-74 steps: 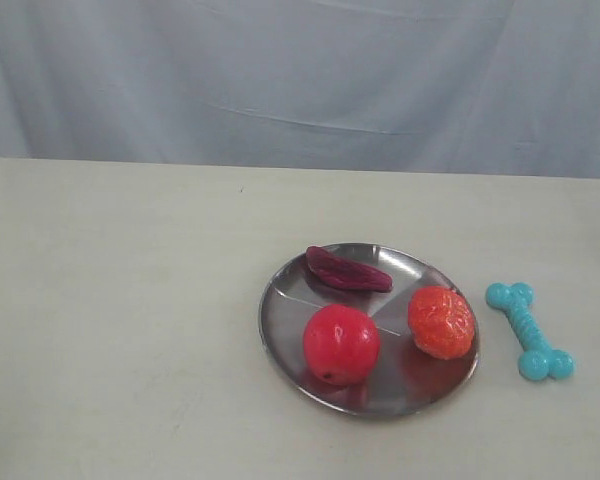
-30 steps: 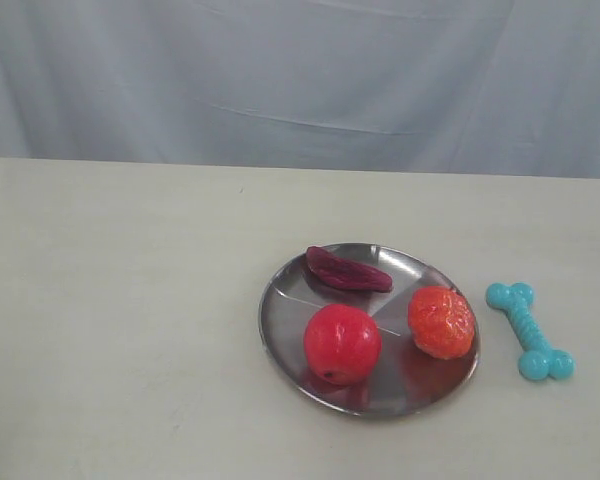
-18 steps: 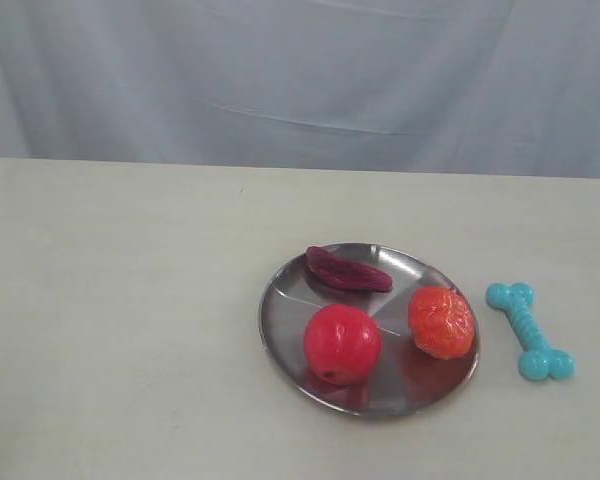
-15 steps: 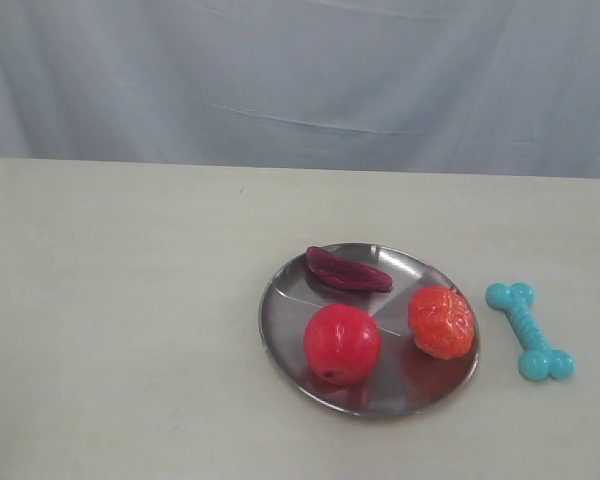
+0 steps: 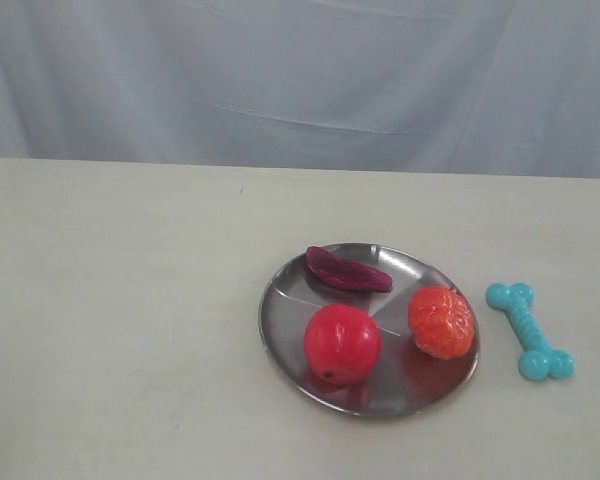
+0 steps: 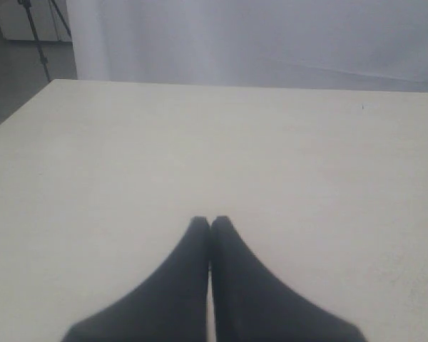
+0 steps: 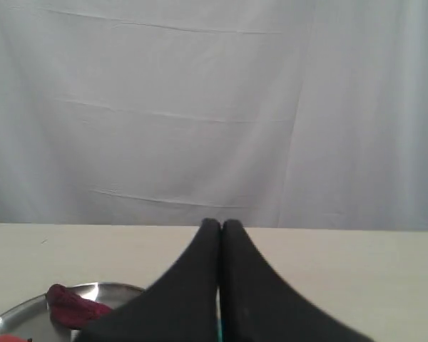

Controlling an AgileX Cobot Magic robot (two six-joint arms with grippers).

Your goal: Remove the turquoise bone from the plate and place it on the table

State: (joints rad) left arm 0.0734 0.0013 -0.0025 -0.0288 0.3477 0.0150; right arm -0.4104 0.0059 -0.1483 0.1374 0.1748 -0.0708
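This looks like a staged robot-lab recording set rather than a home. A plain cream table (image 5: 120, 300) stands before a pale blue-grey cloth backdrop (image 5: 300, 80) hung along its twelve o'clock edge. The left wrist view shows tripod legs (image 6: 34, 32) on a grey floor (image 6: 14, 85) past the cloth's edge.

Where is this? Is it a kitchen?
Probably a robot test lab: a plain cream tabletop, a hung pale blue-grey cloth backdrop, and a turquoise rubber bone toy beside a round silver metal plate.
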